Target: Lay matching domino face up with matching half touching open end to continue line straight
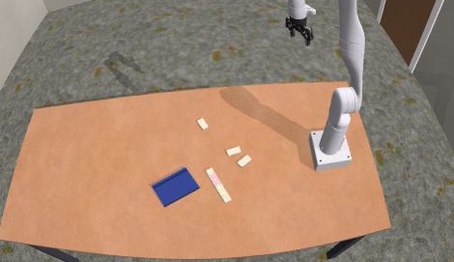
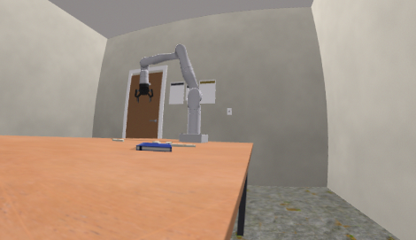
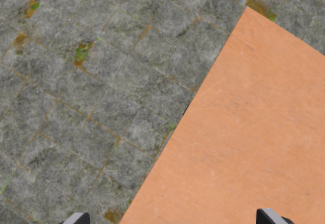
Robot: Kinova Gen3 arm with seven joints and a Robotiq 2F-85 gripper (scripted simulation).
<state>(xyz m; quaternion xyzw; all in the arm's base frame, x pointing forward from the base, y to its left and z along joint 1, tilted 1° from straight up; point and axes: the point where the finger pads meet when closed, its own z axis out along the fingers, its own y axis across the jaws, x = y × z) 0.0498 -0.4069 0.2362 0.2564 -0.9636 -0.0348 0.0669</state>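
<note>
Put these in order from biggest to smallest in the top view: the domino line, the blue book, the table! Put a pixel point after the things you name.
1. Table (image 1: 97, 142) (image 2: 111, 179) (image 3: 248, 125)
2. Blue book (image 1: 175, 188) (image 2: 154, 147)
3. Domino line (image 1: 218, 186) (image 2: 183, 145)

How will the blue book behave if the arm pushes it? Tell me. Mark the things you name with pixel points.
The blue book (image 1: 175, 188) (image 2: 154, 147) lies flat and looks low and broad, so it would probably slide rather than tip. Its straight edges and flat cover suggest a fairly stiff body, unlikely to roll. It looks much bigger than each loose domino (image 1: 202, 124), so it is likely heavier.
</note>
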